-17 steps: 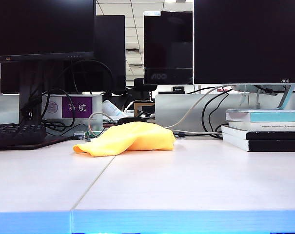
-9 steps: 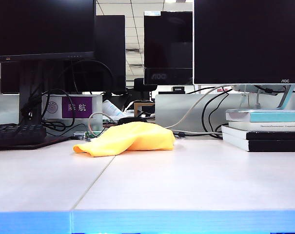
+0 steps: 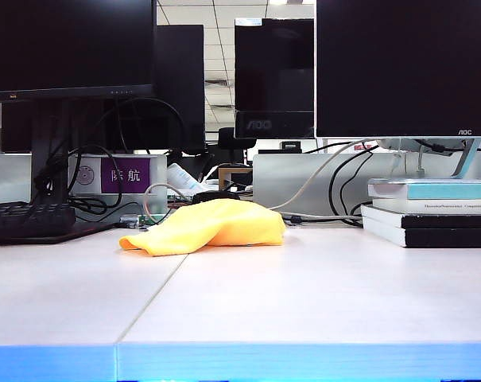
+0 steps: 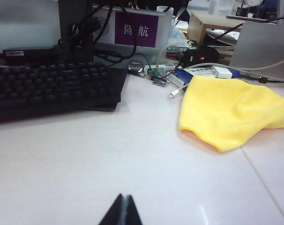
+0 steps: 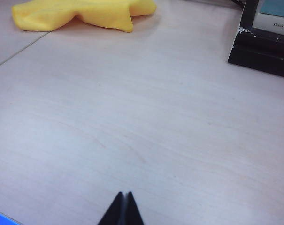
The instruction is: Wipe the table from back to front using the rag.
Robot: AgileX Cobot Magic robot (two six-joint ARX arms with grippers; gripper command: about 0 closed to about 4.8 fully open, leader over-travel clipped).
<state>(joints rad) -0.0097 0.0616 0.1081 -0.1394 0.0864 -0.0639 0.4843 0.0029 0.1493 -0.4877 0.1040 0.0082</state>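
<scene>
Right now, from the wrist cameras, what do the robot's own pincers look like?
Very little shows. The left pincer appears only as two black, tapering fingertips that form a narrow point, with plain matte surfaces and no markings. The right pincer looks the same: black, pointed, unmarked. No arm links, cables or labels are visible in any view, and neither arm shows in the exterior view.

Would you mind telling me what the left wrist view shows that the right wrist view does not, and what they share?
Only the left wrist view shows the black keyboard, the purple sign behind it, and the cables and small connectors at the back of the desk, plus the shut left gripper above bare desk.

Only the right wrist view shows the stack of books and the shut right gripper.

Both show the rag, lying crumpled and unheld, and the table with its seam.
</scene>
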